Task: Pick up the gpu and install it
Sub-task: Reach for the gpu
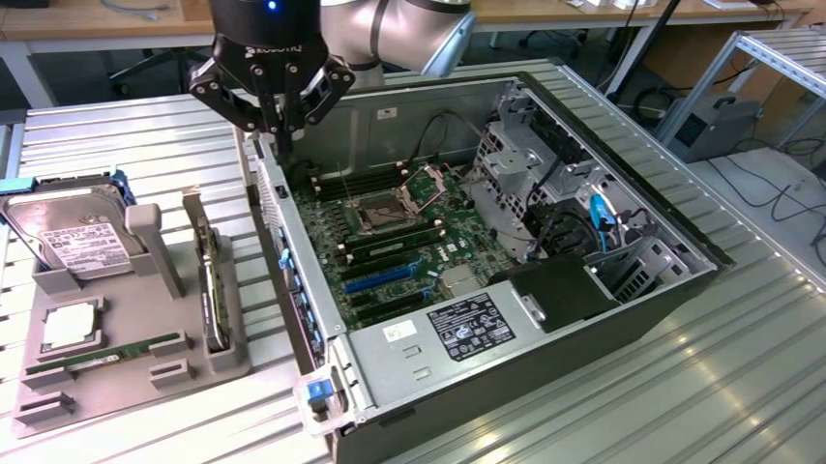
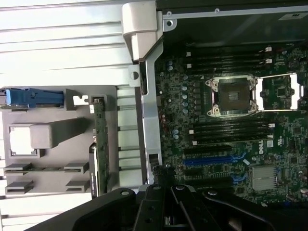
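I'm looking at the computer case (image 1: 413, 106) lying open on its side, with the motherboard (image 1: 400, 242) facing up. Outside the case, just beside one of its walls, the gray holder (image 1: 116, 372) is sitting on the slatted table (image 1: 722, 387). The gripper (image 1: 274, 133) is hanging over that same case wall, its fingers pinched together and carrying nothing. The gpu (image 1: 209, 280) is standing on edge along the holder's side nearest the case, apart from the gripper and untouched.

I'm seeing the card edge-on, so I'm not making out its face. The arm is running out of frame above the case.

The exterior view is giving me the hard drive (image 1: 77, 237), propped up in the holder on the side away from the case. The wrist view is looking straight down on the CPU socket (image 2: 231, 94) and a blue slot (image 2: 211, 160) inside the case.
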You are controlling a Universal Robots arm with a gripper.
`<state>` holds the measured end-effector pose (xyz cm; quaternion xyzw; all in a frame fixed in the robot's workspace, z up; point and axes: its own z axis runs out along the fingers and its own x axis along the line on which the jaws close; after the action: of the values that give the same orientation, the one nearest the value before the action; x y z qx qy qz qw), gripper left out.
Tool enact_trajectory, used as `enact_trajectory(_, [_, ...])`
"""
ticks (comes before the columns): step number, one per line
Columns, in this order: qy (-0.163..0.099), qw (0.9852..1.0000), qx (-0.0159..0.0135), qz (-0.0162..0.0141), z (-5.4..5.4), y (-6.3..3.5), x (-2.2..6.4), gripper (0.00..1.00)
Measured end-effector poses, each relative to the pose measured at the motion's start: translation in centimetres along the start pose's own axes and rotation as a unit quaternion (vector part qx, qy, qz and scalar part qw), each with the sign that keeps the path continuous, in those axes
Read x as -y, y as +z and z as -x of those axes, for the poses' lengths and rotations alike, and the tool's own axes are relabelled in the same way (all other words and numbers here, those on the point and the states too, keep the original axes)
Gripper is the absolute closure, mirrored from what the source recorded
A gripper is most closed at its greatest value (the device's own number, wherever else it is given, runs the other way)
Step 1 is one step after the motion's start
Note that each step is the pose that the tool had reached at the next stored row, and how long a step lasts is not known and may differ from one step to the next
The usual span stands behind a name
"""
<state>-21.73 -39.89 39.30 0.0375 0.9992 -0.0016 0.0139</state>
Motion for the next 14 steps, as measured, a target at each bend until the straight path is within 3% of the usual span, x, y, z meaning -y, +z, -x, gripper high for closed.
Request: enact_trajectory(14, [0.0,1.0,0.0003,-0.0033,-0.32,-0.01,0.03,0.89])
